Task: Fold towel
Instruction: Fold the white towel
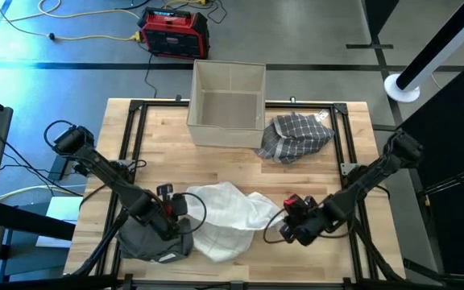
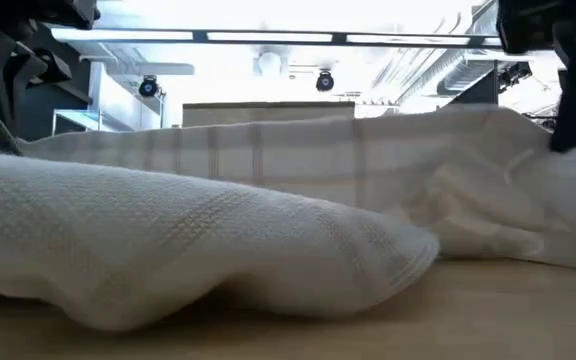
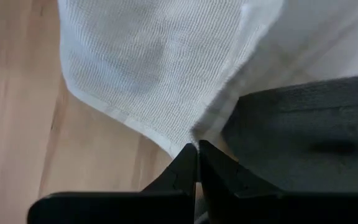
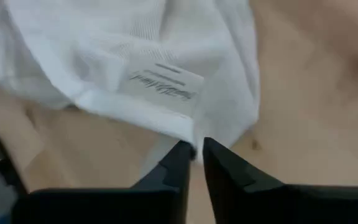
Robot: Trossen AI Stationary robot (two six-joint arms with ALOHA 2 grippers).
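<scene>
White waffle-weave towel (image 1: 225, 216) lay crumpled at the front middle of the pale wooden worktop (image 1: 216, 165), each end pinched: left gripper (image 3: 197, 151) and right gripper (image 4: 193, 149) both had fingers clamped on its hem. Spreading seemed underway; next, both ends probably needed lifting apart. Behind stood an open beige box (image 1: 227, 102), a checked grey cloth (image 1: 296, 135), and a red case (image 1: 175, 33) on the floor.
</scene>
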